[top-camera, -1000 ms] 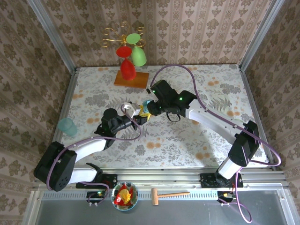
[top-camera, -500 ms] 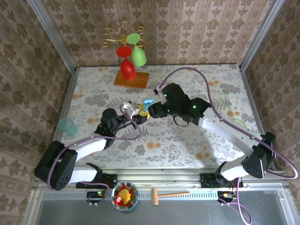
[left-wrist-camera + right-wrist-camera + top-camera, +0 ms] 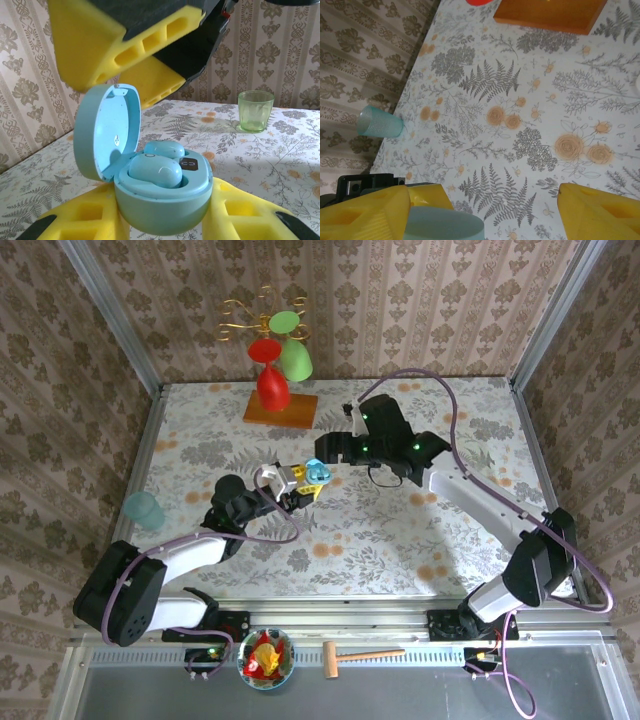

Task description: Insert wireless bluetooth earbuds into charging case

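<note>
Pale blue, the two wireless bluetooth earbuds [image 3: 152, 170] are seated in the open charging case [image 3: 165, 207], which is gripped upright by the left tool [image 3: 303, 484], while the right tool [image 3: 330, 451], spread wide and empty, is poised just beside it at 1 o'clock in the top view, close over the raised lid [image 3: 105, 132].

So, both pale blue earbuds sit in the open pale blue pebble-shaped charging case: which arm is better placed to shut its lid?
Probably right. The right gripper hangs open just over the raised lid, free to press it down; the left gripper is shut on the case, steadying it.
</note>
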`<state>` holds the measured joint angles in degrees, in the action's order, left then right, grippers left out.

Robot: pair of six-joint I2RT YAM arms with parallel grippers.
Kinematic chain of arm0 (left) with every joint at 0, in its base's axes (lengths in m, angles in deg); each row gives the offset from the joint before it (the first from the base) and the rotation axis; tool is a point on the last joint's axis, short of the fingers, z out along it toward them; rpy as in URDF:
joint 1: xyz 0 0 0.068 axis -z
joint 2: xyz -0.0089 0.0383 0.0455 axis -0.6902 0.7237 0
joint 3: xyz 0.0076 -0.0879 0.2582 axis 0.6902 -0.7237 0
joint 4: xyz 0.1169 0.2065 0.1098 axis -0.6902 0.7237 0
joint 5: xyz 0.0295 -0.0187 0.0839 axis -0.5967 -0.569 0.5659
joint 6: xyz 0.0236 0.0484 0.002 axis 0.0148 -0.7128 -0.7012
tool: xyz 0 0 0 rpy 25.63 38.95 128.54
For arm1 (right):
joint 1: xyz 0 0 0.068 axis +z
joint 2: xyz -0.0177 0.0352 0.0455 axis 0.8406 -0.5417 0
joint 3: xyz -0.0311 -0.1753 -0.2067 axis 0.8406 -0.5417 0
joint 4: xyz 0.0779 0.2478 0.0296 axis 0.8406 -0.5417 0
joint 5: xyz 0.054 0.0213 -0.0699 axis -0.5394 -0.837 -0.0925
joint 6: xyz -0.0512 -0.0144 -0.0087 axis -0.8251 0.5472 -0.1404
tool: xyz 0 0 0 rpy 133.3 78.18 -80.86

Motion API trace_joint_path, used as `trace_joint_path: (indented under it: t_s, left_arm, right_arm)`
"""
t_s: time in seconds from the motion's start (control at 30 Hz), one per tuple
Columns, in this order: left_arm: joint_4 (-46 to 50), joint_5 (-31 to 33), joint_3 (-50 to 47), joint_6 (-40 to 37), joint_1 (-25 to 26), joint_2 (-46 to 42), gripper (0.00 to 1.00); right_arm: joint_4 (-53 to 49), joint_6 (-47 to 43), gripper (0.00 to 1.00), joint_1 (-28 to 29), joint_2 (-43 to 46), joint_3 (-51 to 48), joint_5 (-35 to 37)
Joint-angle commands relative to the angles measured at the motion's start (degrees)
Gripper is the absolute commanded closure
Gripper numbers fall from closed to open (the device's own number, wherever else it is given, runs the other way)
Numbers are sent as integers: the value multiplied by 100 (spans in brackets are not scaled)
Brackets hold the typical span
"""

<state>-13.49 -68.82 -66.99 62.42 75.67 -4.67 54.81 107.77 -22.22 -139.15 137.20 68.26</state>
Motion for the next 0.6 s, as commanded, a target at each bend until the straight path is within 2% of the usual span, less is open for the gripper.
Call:
trace_joint_path:
  t_s: [0.0,0.23,0.33,0.43,0.57]
  left_arm:
    - [-85,196,57,202,-41,-78,68]
    - [-174,533,127,577,-43,-13,68]
    - [-294,485,169,701,-39,-15,68]
    - [-463,465,206,837,-39,-3,68]
    - [-956,569,215,1192,-22,99,68]
  right_arm:
    - [-188,133,22,3,-40,137,-300]
    - [210,308,22,-75,355,-343,-470]
    - [731,761,22,-253,521,-671,-881]
    - [1667,1602,22,-469,663,-1141,-1486]
    - [3734,3342,22,-639,631,-1973,-2317]
